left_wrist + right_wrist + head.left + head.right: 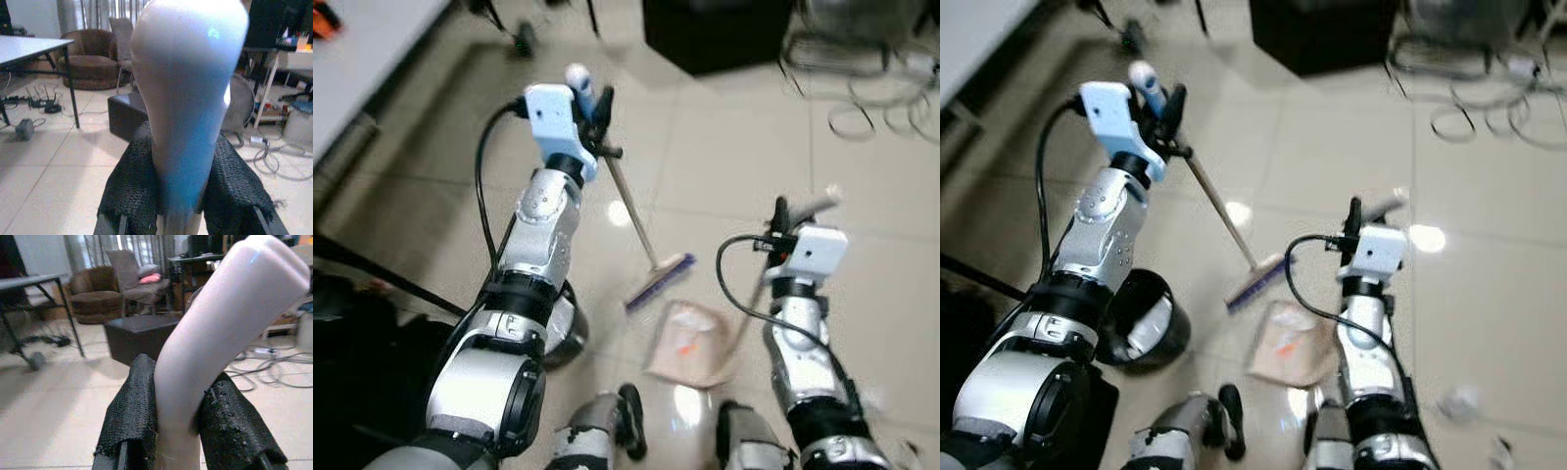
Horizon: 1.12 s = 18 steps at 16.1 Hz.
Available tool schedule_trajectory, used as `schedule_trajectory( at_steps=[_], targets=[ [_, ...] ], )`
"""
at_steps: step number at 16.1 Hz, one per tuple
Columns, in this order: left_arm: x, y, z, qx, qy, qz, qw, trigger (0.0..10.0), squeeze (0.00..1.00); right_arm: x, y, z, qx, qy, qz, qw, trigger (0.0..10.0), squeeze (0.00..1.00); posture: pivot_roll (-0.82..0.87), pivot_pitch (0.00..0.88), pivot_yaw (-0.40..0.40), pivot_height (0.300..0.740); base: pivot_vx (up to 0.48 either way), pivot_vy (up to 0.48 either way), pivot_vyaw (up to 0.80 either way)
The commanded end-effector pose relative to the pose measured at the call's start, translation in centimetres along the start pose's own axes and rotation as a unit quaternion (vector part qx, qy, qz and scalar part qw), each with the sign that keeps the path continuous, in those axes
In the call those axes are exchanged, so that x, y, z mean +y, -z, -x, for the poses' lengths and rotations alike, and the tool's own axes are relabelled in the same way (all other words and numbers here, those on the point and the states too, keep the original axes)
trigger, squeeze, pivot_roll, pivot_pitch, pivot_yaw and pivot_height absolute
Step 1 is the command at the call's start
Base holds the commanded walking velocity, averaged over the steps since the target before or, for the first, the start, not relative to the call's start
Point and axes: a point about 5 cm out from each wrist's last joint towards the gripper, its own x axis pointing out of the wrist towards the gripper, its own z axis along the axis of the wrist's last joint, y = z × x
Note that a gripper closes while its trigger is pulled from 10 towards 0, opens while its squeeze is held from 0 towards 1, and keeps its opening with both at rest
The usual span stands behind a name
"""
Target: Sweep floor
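Observation:
My left gripper (597,110) is raised and shut on the white, blue-tinted top of the broom handle (188,98). The thin pole slants down to the purple broom head (661,279), which rests on the tiles. My right gripper (783,217) is shut on the pale dustpan handle (220,328), with both black fingers (132,406) pressed against it. The beige dustpan (690,343) lies on the floor just in front of my feet, beside the broom head. It has some orange bits in it.
A black bin (1141,318) stands by my left arm. A dark ottoman (715,34) and loose cables (876,98) lie ahead and to the right. A white table (362,49) edges the far left. Crumpled paper (1459,401) lies on the tiles at the right.

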Motion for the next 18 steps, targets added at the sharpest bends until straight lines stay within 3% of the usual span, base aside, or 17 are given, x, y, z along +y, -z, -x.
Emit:
schedule_trajectory(
  at_steps=[1,5,9,11,14,18],
  targets=[
    [0.5,1.0,0.6,0.030,0.012,-0.015,0.999,10.0,0.00,0.1,-1.0,-0.2,-0.021,-0.011,-0.005,1.000,10.0,0.00,0.04,0.058,0.178,0.740,0.000,0.000,0.00],
    [1.8,1.9,2.5,0.052,0.012,-0.023,0.998,10.0,0.00,-1.1,-2.9,0.3,-0.044,-0.046,0.012,0.998,10.0,0.00,0.00,0.007,0.157,0.740,0.000,0.000,0.00],
    [3.2,0.2,3.9,0.026,-0.024,-0.022,0.999,10.0,0.00,-2.4,-3.8,1.1,-0.033,-0.055,0.021,0.998,10.0,0.00,0.00,0.000,0.140,0.740,0.000,0.000,0.00],
    [3.5,-0.3,4.8,0.034,-0.021,-0.047,0.998,10.0,0.00,-3.2,-3.9,1.5,-0.026,-0.040,0.016,0.999,10.0,0.00,0.01,0.000,0.141,0.740,0.000,0.000,0.00],
    [3.7,0.7,7.1,0.081,0.017,-0.091,0.992,10.0,0.00,-4.2,-5.6,1.1,-0.036,-0.019,0.003,0.999,10.0,0.00,0.02,0.000,0.142,0.740,0.000,0.000,0.00],
    [3.8,2.3,10.6,0.149,0.025,-0.082,0.985,10.0,0.00,-5.0,-8.0,0.3,-0.049,-0.022,-0.003,0.999,10.0,0.00,0.02,0.000,0.134,0.740,0.000,0.000,0.00]
  ],
)
